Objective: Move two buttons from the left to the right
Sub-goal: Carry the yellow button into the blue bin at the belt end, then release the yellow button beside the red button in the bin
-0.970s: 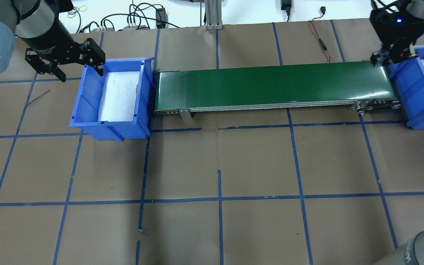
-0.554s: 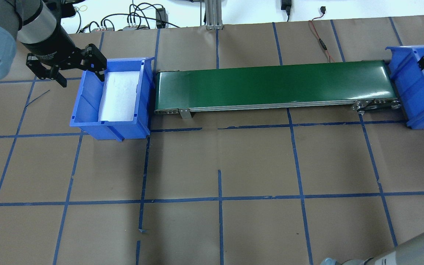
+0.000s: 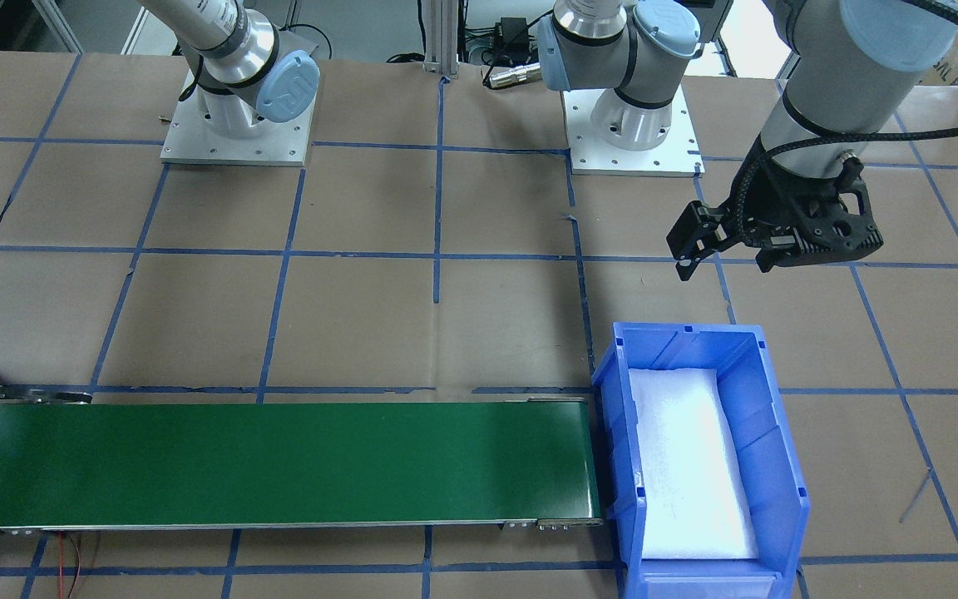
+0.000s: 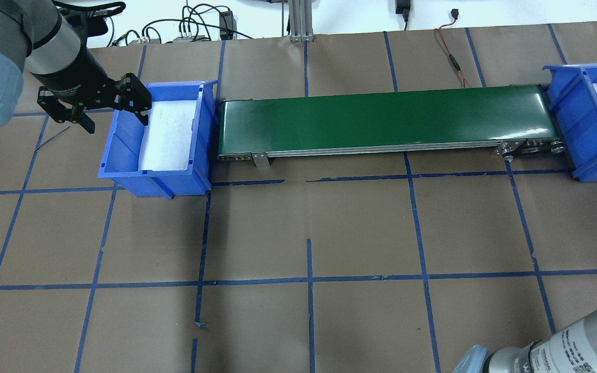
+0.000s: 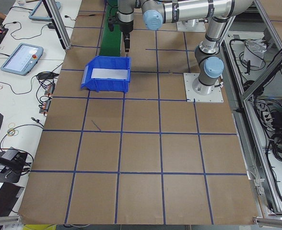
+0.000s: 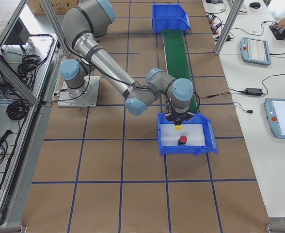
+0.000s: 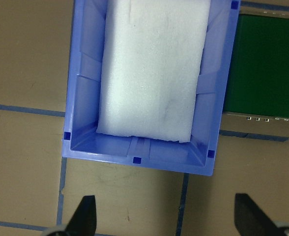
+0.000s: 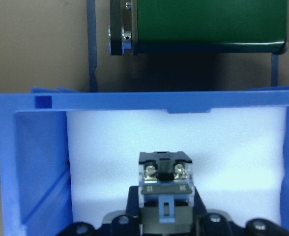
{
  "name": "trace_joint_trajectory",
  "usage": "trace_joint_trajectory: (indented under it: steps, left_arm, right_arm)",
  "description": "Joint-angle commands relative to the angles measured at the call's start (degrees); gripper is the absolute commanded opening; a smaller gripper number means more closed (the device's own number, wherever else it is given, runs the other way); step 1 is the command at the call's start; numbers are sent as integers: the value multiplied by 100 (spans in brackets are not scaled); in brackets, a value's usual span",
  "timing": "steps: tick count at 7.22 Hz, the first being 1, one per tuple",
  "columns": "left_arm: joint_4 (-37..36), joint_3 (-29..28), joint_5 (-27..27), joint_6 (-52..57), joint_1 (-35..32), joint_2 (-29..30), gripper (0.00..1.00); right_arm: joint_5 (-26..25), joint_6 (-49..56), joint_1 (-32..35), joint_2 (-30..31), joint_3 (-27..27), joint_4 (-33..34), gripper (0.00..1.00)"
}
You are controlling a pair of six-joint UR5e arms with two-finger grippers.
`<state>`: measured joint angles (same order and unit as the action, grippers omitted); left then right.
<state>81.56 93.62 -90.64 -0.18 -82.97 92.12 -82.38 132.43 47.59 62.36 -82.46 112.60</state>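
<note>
My right gripper [image 6: 178, 120] is shut on the yellow-capped button [image 6: 179, 127] and holds it low over the white foam of the right blue bin [image 6: 208, 132], at the end nearest the belt. In the right wrist view its black-grey switch body [image 8: 164, 169] sits between the fingers. The red mushroom button [image 6: 182, 140] lies on the foam in the same bin. My left gripper [image 4: 113, 115] is open and empty, over the end wall of the left blue bin [image 4: 122, 147], on the side of my arms' bases. That bin [image 7: 134, 160] holds only white foam.
A green conveyor belt [image 4: 381, 116] runs between the two bins and carries nothing. It also shows in the front view [image 3: 271, 462]. The table is brown paper with a blue tape grid. Cables lie along the far edge [image 4: 200, 26].
My right gripper has moved from the belt's right end to over the right bin, carrying the button. My left gripper has shifted slightly toward my arms' bases and stays open.
</note>
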Motion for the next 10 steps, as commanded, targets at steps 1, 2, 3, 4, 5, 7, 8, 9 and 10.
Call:
trace_joint_trajectory:
  steps: [1,2,3,4,5,7,8,9,10]
  left_arm:
    - [0,7,2,1,9,-10,100]
    - [-18,7,2,10,17,7,100]
    - [-70,7,2,1,26,34,100]
    - [-79,7,2,10,26,60,100]
    - [-71,7,2,1,26,60,100]
    - [-44,-28,2,1,26,43,100]
    - [-53,-45,-6,1,26,43,100]
    - [-27,-54,-15,-17,35,43,100]
    - [-35,-72,-24,-17,35,43,100]
  right_arm:
    - [-494,64,-48,-294,-7,183,8]
    - [-594,64,-48,-382,-7,314,8]
    - [-612,55,-48,-478,10,315,8]
    - [-604,37,-48,-479,-16,315,8]
    - [-595,29,-48,-497,-33,315,8]
    - [-595,37,-40,-541,-95,289,8]
    - [-560,37,-48,-576,-174,298,9]
    - [-534,72,-48,-567,-261,324,8]
    - [-525,81,-40,-576,-262,324,9]
